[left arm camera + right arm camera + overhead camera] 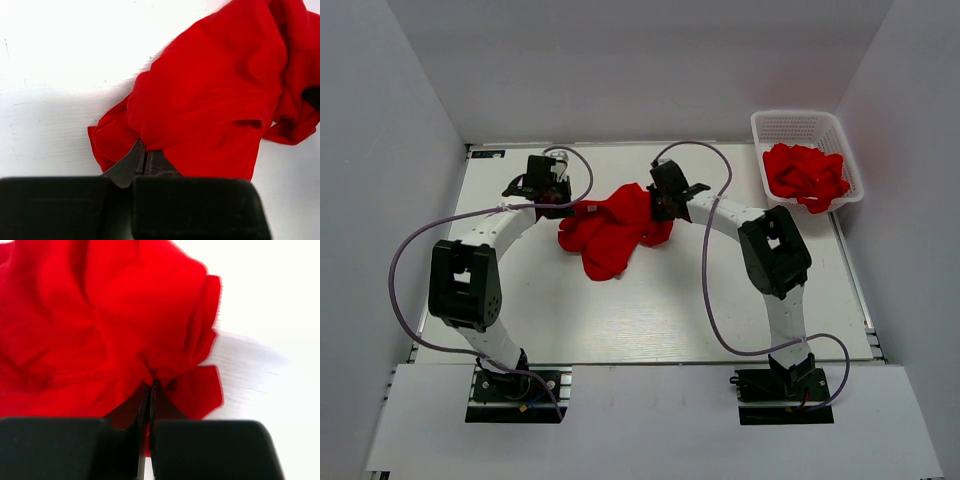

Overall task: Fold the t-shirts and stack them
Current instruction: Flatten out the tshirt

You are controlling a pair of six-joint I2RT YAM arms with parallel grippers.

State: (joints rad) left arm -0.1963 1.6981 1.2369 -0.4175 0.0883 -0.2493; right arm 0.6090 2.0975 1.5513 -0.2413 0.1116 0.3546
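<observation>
A crumpled red t-shirt [612,228] lies bunched between my two grippers on the far middle of the white table [650,310]. My left gripper [552,196] is shut on the shirt's left edge; in the left wrist view its jaws [144,152] pinch the cloth [215,95]. My right gripper [666,205] is shut on the shirt's right edge; in the right wrist view its jaws [150,387] pinch bunched cloth [100,325]. More red t-shirts [806,175] lie heaped in the white mesh basket [798,126] at the far right.
White walls enclose the table on the left, back and right. Purple cables loop from both arms over the table. The basket stands against the right wall.
</observation>
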